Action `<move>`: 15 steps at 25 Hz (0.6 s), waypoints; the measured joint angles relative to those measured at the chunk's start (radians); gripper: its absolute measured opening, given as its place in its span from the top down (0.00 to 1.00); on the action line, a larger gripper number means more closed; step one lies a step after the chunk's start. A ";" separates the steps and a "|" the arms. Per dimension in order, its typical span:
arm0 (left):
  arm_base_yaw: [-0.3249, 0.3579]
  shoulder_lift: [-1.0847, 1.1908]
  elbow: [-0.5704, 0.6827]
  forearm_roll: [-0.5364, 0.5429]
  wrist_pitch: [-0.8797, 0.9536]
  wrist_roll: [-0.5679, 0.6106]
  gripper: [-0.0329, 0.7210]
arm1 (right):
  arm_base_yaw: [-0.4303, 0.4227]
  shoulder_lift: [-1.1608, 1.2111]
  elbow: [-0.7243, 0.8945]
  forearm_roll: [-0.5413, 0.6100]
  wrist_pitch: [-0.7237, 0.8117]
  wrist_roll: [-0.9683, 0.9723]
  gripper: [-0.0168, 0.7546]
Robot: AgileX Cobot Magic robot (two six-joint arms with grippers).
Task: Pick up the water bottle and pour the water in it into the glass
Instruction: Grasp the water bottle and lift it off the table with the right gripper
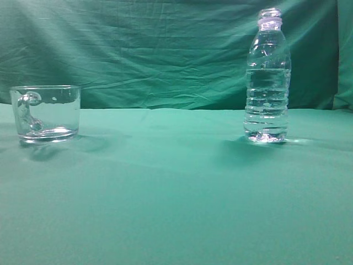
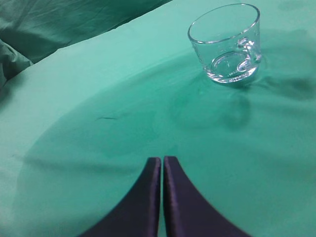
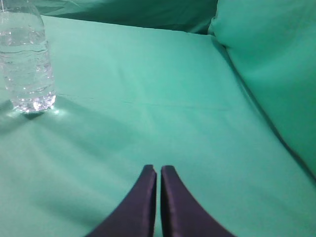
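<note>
The water bottle (image 1: 268, 77) stands upright and uncapped on the right of the green cloth, with water (image 1: 267, 105) up to about its shoulder. It also shows at the top left of the right wrist view (image 3: 27, 61). The glass (image 1: 47, 113), a squat clear mug with a curled handle, stands empty at the left; it also shows in the left wrist view (image 2: 227, 44). My left gripper (image 2: 162, 159) is shut and empty, well short of the glass. My right gripper (image 3: 158, 169) is shut and empty, to the right of the bottle and apart from it. Neither gripper shows in the exterior view.
A green cloth covers the table (image 1: 176, 187) and hangs as a backdrop (image 1: 154, 49). In the right wrist view the cloth rises in a fold at the right (image 3: 276, 59). Open cloth lies between the glass and the bottle.
</note>
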 joint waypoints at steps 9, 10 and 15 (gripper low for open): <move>0.000 0.000 0.000 0.000 0.000 0.000 0.96 | 0.000 0.000 0.000 0.000 0.000 0.000 0.98; 0.000 0.000 0.000 0.000 0.000 0.000 0.96 | 0.000 0.000 0.000 0.000 0.000 0.000 0.98; 0.000 0.000 0.000 0.000 0.000 0.000 0.96 | 0.000 0.000 0.000 0.000 0.000 0.000 0.98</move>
